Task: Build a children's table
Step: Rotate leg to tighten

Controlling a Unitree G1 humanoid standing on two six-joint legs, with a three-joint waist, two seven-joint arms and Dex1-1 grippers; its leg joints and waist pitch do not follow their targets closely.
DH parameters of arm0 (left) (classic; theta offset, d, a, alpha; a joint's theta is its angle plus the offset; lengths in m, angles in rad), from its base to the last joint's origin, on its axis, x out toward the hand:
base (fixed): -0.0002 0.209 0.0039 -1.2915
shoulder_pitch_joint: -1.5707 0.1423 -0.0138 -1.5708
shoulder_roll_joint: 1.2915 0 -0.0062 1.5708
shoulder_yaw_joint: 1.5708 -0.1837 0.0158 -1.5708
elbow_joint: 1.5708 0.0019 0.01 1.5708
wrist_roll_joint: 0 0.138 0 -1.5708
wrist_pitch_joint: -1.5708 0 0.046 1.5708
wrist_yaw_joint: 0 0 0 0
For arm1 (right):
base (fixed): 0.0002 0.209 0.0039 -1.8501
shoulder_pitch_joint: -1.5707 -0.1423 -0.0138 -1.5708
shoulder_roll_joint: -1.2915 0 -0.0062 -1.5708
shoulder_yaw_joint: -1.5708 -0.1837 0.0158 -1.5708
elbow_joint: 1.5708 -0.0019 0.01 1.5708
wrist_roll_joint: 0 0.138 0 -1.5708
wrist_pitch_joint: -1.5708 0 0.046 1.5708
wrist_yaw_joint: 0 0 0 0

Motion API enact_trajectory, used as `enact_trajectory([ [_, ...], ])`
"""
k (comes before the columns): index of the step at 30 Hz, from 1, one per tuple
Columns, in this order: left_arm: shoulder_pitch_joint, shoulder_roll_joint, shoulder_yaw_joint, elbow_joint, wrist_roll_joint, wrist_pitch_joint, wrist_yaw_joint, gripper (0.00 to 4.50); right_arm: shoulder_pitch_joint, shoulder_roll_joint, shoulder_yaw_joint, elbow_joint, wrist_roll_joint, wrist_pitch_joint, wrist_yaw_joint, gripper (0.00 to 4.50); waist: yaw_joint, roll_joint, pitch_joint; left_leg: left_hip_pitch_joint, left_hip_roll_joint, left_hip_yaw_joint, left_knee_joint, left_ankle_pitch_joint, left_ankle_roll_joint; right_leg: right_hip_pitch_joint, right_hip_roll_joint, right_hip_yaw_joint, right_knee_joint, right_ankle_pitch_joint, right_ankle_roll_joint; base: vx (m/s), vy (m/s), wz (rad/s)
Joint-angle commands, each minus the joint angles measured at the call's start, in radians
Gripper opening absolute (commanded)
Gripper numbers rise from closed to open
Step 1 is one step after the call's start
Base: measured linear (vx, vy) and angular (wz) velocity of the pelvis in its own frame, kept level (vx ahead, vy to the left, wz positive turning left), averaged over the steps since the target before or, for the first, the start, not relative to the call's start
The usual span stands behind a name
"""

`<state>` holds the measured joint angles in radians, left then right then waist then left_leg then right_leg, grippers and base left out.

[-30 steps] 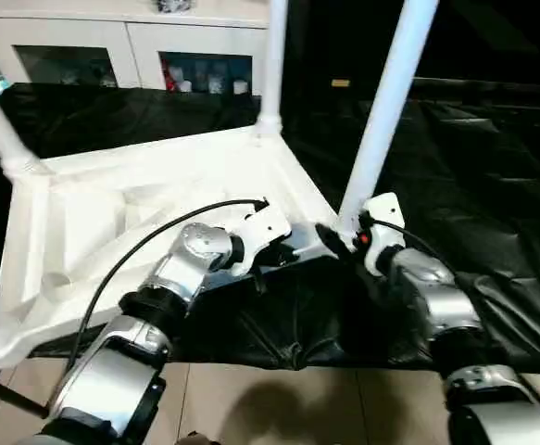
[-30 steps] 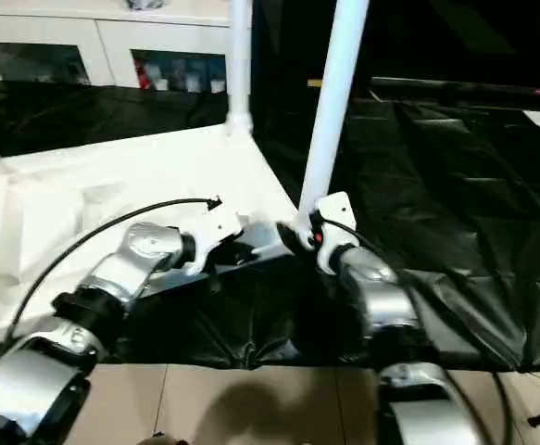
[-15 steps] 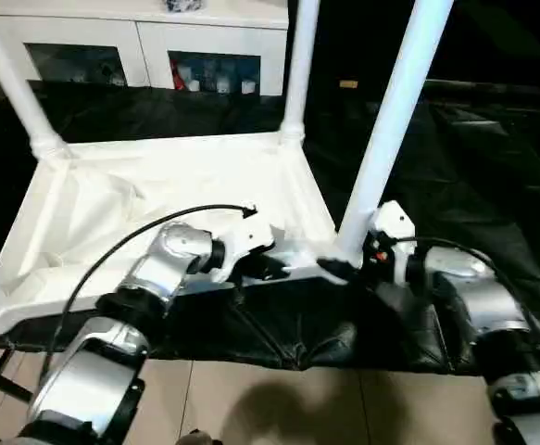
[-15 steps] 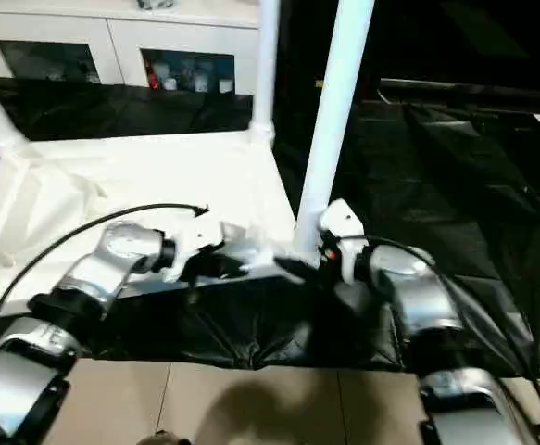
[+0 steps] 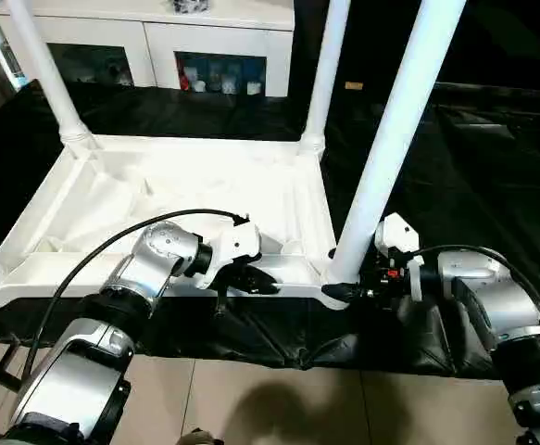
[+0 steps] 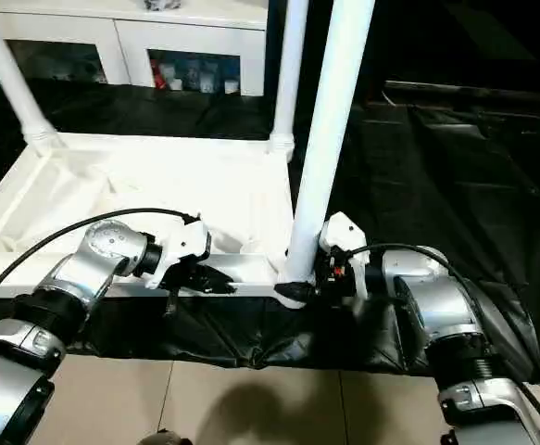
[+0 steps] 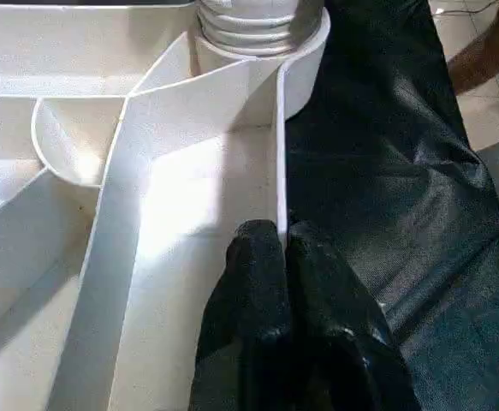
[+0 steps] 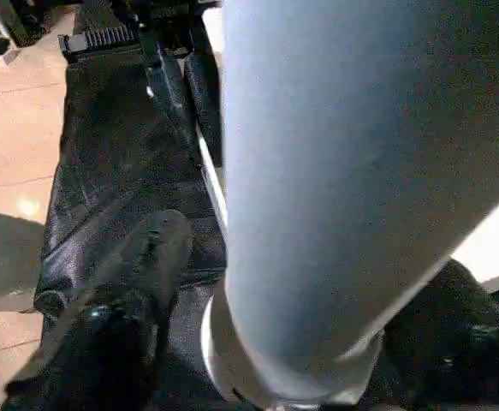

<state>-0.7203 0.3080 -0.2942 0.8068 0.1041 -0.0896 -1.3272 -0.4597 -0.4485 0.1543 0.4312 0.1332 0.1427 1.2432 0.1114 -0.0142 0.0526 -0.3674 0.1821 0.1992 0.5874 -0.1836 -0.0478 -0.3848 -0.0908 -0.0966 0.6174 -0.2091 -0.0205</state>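
Four white legs are standing up from the overturned children's table [image 5: 186, 185], which is lying ribbed side up on a black sheet [image 5: 473, 158]. The near-right leg [image 5: 395, 139] is rising from its corner socket [image 5: 336, 278] at the near edge. The right gripper [image 5: 348, 289] is sitting at the base of that leg, its jaws spread and straddling the socket, one black finger [image 8: 125, 308] on either side in the right wrist view. The left gripper [image 5: 256, 281] is resting on the table's near rim; its jaws are clenched on the thin upright rim wall, fingertips [image 7: 266, 257] pinching it. A white glass-doored cabinet [image 5: 158, 42] is standing behind the table. A person's arm [image 7: 489, 51] is showing at one corner of the left wrist view.
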Motion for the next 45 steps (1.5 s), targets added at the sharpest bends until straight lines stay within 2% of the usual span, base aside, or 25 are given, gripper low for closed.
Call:
enact_trajectory([
  [1,-0.020,-0.025,-0.021,-0.005,0.007,-0.011,0.023,0.00,0.023,0.023,0.087,-0.034,-0.021,0.003,0.038,2.97,-0.001,-0.006,-0.063,0.013,0.067,-0.026,-0.063,-0.149,0.081,0.046,-0.083,0.062,-0.070,-0.095,-0.248,0.000,0.000,0.00],
  [11,-0.019,-0.031,-0.017,0.007,0.009,-0.022,0.045,0.00,0.040,0.022,0.105,-0.053,-0.038,0.002,0.030,2.17,0.003,-0.008,-0.065,0.013,0.067,-0.026,-0.062,-0.135,0.087,0.046,-0.083,0.063,-0.068,-0.087,-0.242,0.000,0.000,0.00],
  [12,-0.018,-0.030,-0.017,0.007,0.010,-0.023,0.046,0.00,0.041,0.022,0.105,-0.054,-0.038,0.002,0.031,2.17,0.002,-0.011,-0.064,0.012,0.066,-0.026,-0.062,-0.140,0.086,0.047,-0.083,0.062,-0.070,-0.096,-0.239,0.000,0.000,0.00],
  [15,-0.015,-0.029,-0.017,0.007,0.010,-0.023,0.047,0.00,0.044,0.022,0.107,-0.057,-0.039,0.003,0.031,2.04,0.003,-0.010,-0.064,0.012,0.066,-0.026,-0.062,-0.145,0.082,0.046,-0.084,0.062,-0.071,-0.117,-0.234,0.000,0.000,0.00],
  [22,-0.011,-0.029,-0.016,0.004,0.009,-0.022,0.053,0.00,0.053,0.030,0.109,-0.061,-0.039,0.007,0.017,2.01,0.002,-0.010,-0.064,0.013,0.066,-0.026,-0.062,-0.139,0.085,0.046,-0.082,0.062,-0.070,-0.104,-0.235,0.000,0.000,0.00],
  [25,-0.013,-0.037,-0.009,0.008,0.007,-0.014,0.076,0.00,0.057,0.057,0.085,-0.052,-0.025,0.017,-0.026,2.01,0.002,-0.010,-0.064,0.012,0.066,-0.026,-0.063,-0.139,0.084,0.045,-0.083,0.062,-0.070,-0.109,-0.233,0.000,0.000,0.00],
  [28,-0.032,-0.067,0.008,0.030,0.017,0.016,0.172,0.00,0.046,0.134,0.023,0.009,-0.024,0.019,-0.188,1.99,-0.004,-0.008,-0.059,0.016,0.067,-0.028,-0.069,-0.189,0.056,0.040,-0.085,0.063,-0.081,-0.187,-0.219,0.000,0.000,0.00],
  [30,-0.043,-0.084,0.016,0.041,0.023,0.036,0.221,0.00,0.037,0.170,-0.003,0.045,-0.034,0.007,-0.279,1.98,-0.012,-0.013,-0.055,0.022,0.065,-0.033,-0.076,-0.261,0.014,0.037,-0.088,0.062,-0.095,-0.309,-0.191,0.000,0.000,0.00],
  [33,-0.054,-0.117,0.026,0.048,0.021,0.063,0.275,0.00,0.028,0.220,-0.027,0.083,-0.046,0.010,-0.394,1.97,-0.025,-0.011,-0.053,0.025,0.066,-0.039,-0.082,-0.302,-0.010,0.034,-0.090,0.063,-0.104,-0.384,-0.164,0.000,0.000,0.00],
  [36,-0.065,-0.164,0.025,0.043,0.033,0.106,0.349,0.00,-0.001,0.303,-0.061,0.139,-0.051,0.048,-0.555,1.96,-0.034,-0.008,-0.051,0.027,0.067,-0.041,-0.086,-0.327,-0.021,0.030,-0.089,0.064,-0.107,-0.389,-0.160,0.000,0.000,0.00],
  [38,-0.079,-0.200,0.030,0.049,0.038,0.141,0.404,0.00,-0.029,0.365,-0.085,0.187,-0.064,0.068,-0.674,1.96,-0.039,-0.010,-0.055,0.023,0.064,-0.042,-0.086,-0.306,-0.028,0.034,-0.089,0.065,-0.103,-0.364,-0.160,0.000,0.000,0.00],
  [40,-0.087,-0.216,0.034,0.055,0.038,0.154,0.432,0.00,-0.048,0.390,-0.097,0.219,-0.079,0.060,-0.751,1.96,-0.042,-0.008,-0.055,0.026,0.062,-0.039,-0.085,-0.296,-0.027,0.030,-0.088,0.066,-0.103,-0.332,-0.170,0.000,0.000,0.00],
  [41,-0.099,-0.241,0.040,0.066,0.040,0.172,0.476,0.00,-0.081,0.428,-0.127,0.275,-0.090,0.048,-0.868,1.96,-0.041,-0.008,-0.056,0.026,0.062,-0.038,-0.083,-0.293,-0.026,0.031,-0.088,0.066,-0.102,-0.320,-0.173,0.000,0.000,0.00],
  [44,-0.110,-0.263,0.045,0.075,0.042,0.184,0.510,0.00,-0.111,0.456,-0.146,0.327,-0.093,0.025,-0.940,1.96,-0.048,-0.006,-0.059,0.027,0.059,-0.035,-0.082,-0.273,-0.020,0.031,-0.085,0.067,-0.100,-0.278,-0.185,0.000,0.000,0.00],
  [45,-0.115,-0.274,0.047,0.077,0.042,0.188,0.525,0.00,-0.124,0.467,-0.145,0.350,-0.103,-0.001,-0.966,1.96,-0.047,-0.007,-0.060,0.023,0.058,-0.033,-0.079,-0.253,-0.007,0.035,-0.084,0.067,-0.097,-0.241,-0.189,0.000,0.000,0.00],
])
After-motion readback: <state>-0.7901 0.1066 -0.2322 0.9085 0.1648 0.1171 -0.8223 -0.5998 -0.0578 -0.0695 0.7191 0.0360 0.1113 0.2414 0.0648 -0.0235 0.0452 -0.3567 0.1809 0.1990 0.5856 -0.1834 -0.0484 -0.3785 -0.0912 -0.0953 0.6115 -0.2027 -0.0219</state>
